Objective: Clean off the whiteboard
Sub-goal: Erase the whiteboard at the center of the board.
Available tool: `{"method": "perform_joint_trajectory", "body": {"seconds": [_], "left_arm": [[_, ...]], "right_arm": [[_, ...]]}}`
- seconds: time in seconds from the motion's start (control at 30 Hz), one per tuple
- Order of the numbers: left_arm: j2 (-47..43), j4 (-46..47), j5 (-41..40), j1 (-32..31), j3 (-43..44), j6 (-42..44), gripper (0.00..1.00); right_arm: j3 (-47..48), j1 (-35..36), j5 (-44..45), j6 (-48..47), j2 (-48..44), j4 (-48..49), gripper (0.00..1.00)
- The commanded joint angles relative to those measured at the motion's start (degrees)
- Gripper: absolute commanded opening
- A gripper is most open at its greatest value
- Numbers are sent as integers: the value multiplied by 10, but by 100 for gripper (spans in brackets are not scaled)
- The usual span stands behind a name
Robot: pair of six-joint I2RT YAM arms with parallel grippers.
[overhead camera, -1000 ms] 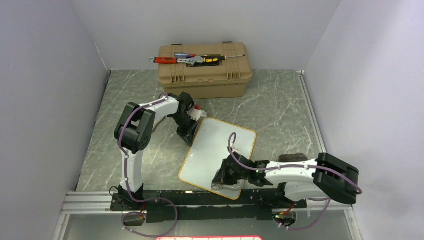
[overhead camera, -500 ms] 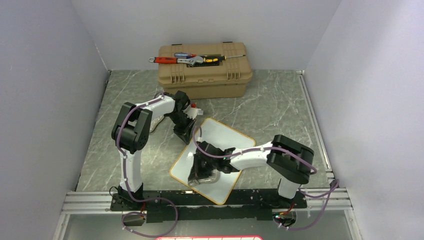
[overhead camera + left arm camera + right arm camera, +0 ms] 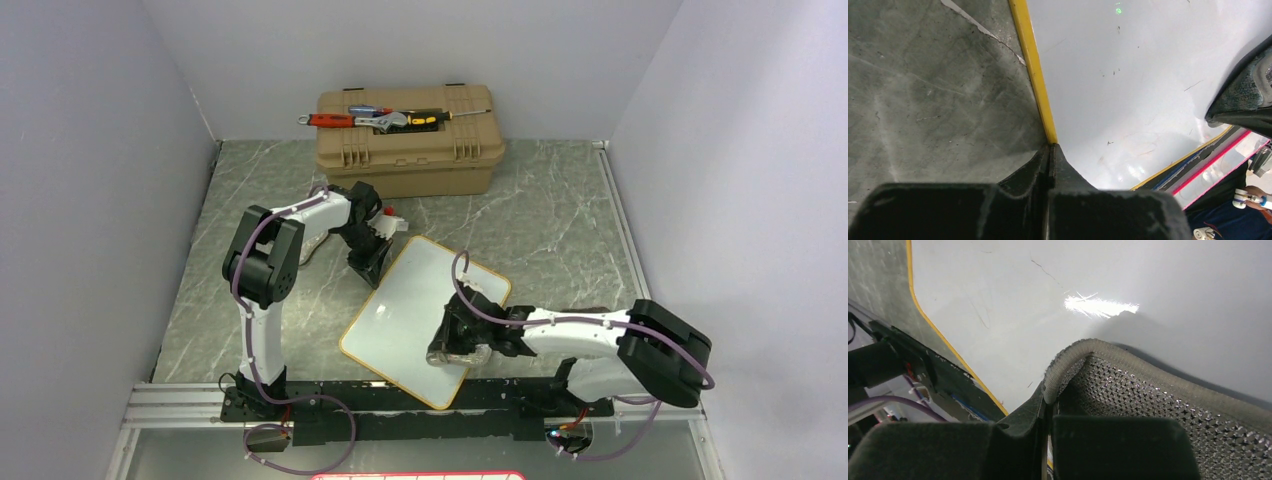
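Stiff, light and slick, the whiteboard point(image 3: 410, 300) likely skids: hold its yellow rim point(image 3: 1035, 70), where your left gripper point(image 3: 1049, 147) pinches; your right gripper point(image 3: 1048, 400) clamps a mesh cloth point(image 3: 1148, 405).

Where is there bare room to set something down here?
Bare table between the toolbox and right arm; also the strip left of the left arm. Crowded near centre: whiteboard, left gripper on its rim, right gripper with cloth.

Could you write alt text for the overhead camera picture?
A whiteboard lies on a grey marble table; the robot's right gripper holds a cloth on it, and the closed left gripper sits at its left rim. A tan toolbox topped with tools stands behind.
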Motion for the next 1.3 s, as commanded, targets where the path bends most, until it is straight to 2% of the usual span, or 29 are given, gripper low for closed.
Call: {"method": "perform_joint_trajectory", "body": {"seconds": [0.0,0.1,0.27,0.5,0.67,0.77,0.93,1.03,1.13,1.27], "left_arm": [[6,35,-29,3,-3,37,11],[11,27,-1,2,-4,39,24],[15,30,12,1,-20,45,32],[52,31,-17,-10,-21,50,15],[64,33,-24,-24,-24,49,12],[69,34,-31,-25,-21,47,10],[70,38,-52,-25,-24,53,4],[71,36,-48,-24,-25,56,3],[73,31,-41,-25,-21,55,3],[60,24,-30,-25,-14,52,3]], "right_arm": [[-42,-8,1,17,22,28,0],[-36,-10,-9,15,77,70,0],[-19,-11,-15,14,144,99,0],[75,-8,-19,-13,240,105,0],[189,-2,-36,-33,336,101,0],[142,-11,-38,-8,313,126,0],[-44,-38,-6,49,131,141,0],[-99,-39,-1,68,86,145,0],[-70,-35,-18,56,131,160,0],[46,-27,-44,24,241,175,0]]}}
